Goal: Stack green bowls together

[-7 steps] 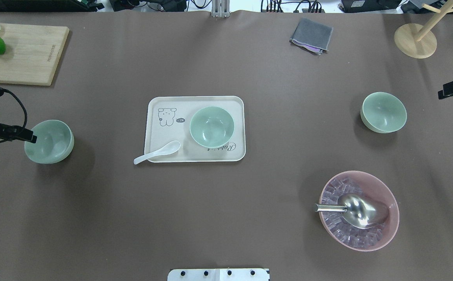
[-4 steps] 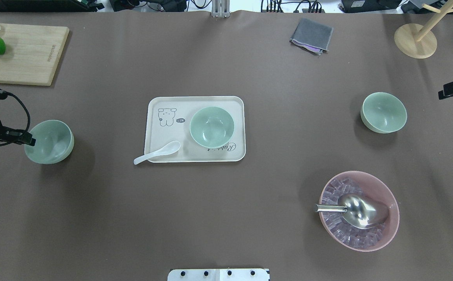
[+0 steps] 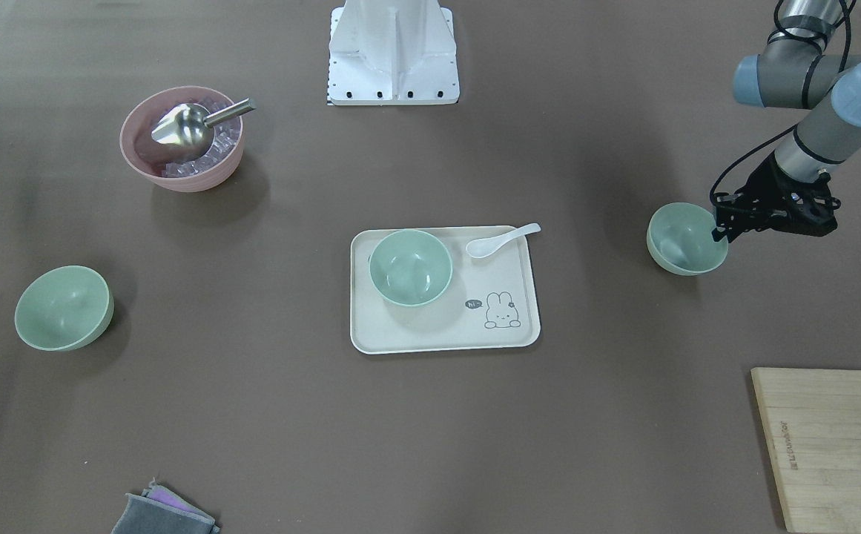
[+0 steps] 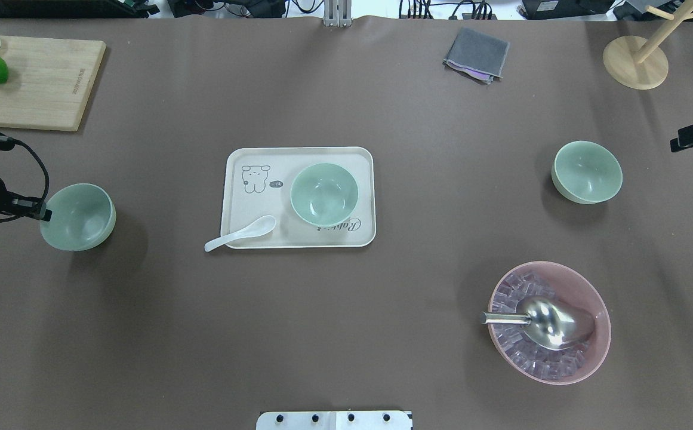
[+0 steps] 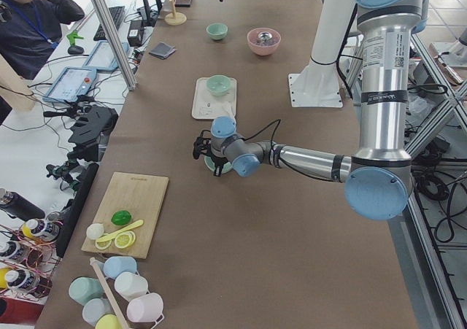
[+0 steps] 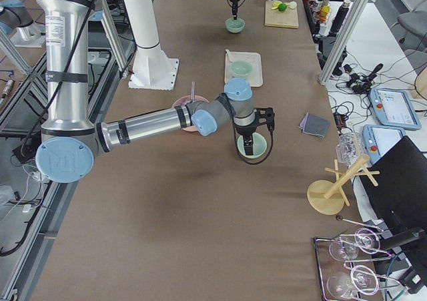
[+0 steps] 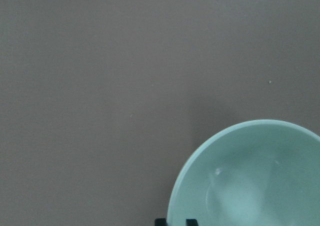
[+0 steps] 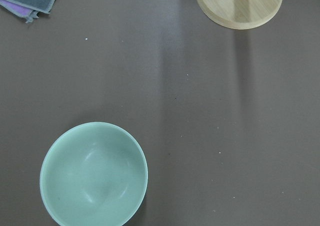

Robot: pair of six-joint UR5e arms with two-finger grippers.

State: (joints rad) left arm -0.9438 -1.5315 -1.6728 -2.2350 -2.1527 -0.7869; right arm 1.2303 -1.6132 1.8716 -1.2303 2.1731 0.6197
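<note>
Three pale green bowls stand upright and apart. The left green bowl (image 4: 80,218) sits on the table, also in the front view (image 3: 682,241) and the left wrist view (image 7: 250,181). My left gripper (image 4: 45,213) is at its outer rim, fingers close together on either side of the rim (image 7: 175,221). The middle green bowl (image 4: 323,194) sits on the cream tray (image 4: 245,161). The right green bowl (image 4: 587,172) stands on the table, also in the right wrist view (image 8: 93,173). My right gripper (image 4: 677,143) hangs above and beside it; its jaws are not readable.
A white spoon (image 4: 242,234) lies over the tray's near-left edge. A pink bowl (image 4: 604,334) with ice cubes and a metal scoop stands near right. A cutting board (image 4: 42,83) with fruit is far left, a grey cloth (image 4: 477,55) and a wooden stand (image 4: 635,63) far right.
My left gripper has closed on the bowl's rim, and the left bowl has shifted a few pixels to the right. The right arm has not moved.
</note>
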